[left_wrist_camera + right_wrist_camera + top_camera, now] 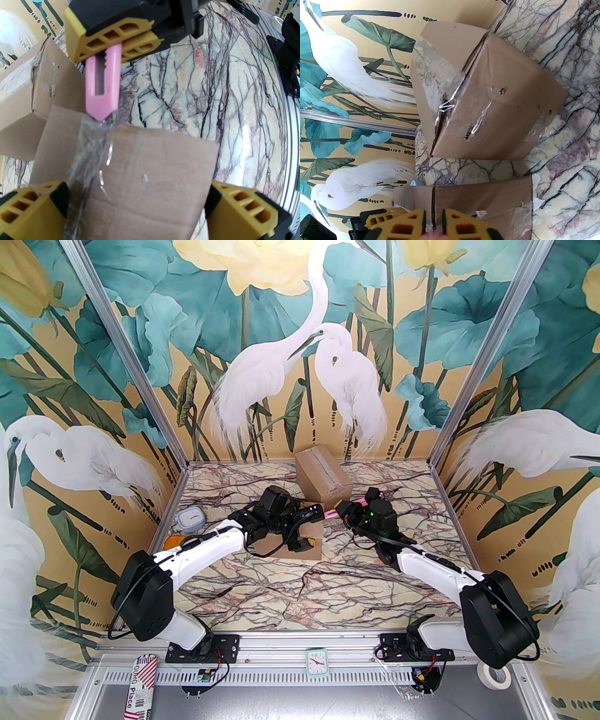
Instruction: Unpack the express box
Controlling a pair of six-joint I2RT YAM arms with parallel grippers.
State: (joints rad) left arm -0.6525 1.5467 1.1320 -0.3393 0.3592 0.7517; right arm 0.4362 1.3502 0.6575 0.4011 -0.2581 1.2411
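First, on the worktop (328, 587), steady the express box (152, 178), mid-worktop near a second box (322, 476), between the wide-spread left pincer (138, 199). Then, with the right pincer (117, 46) pinching the pink knife (103, 93), draw its tip shallowly along the taped seam (93, 145).

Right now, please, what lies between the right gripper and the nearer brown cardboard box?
A pink plastic utility knife, clamped in the right gripper, tip at the taped box; left wrist view.

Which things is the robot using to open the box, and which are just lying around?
Job: near box, pink cutter in the right gripper, open left gripper, second box behind.
Lying about: grey round gadget, orange thing, little clock, tape roll.
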